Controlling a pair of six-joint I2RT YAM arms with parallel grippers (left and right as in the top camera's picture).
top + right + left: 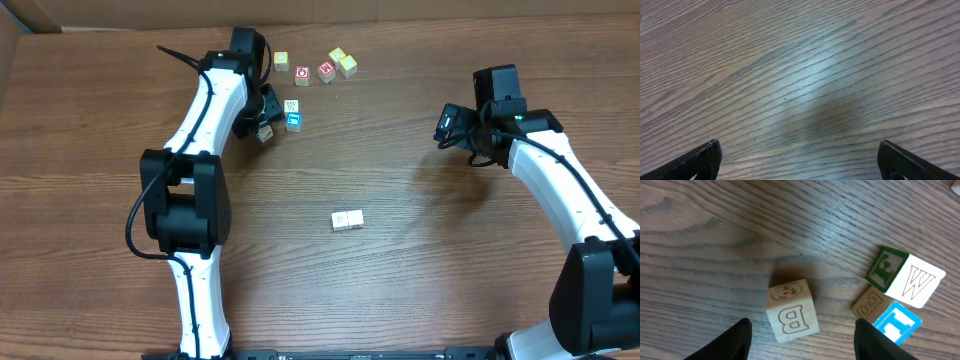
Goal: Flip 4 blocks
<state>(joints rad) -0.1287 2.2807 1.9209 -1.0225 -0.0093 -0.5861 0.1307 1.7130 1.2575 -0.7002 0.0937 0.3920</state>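
A pale wooden block with a letter B on its side lies on the table between the fingers of my left gripper. The jaws are open, with a gap on each side of the block. From overhead the same block sits at my left gripper. Just right of it are a white W block with a green side and a blue-faced block, which touch each other. Overhead, the W block lies above the blue one. My right gripper hangs open over bare wood, far to the right.
Behind the left gripper lie two red-faced blocks, a pale one and two yellow cubes. A pair of whitish cubes sits side by side mid-table. The left arm's white links stretch along the left side.
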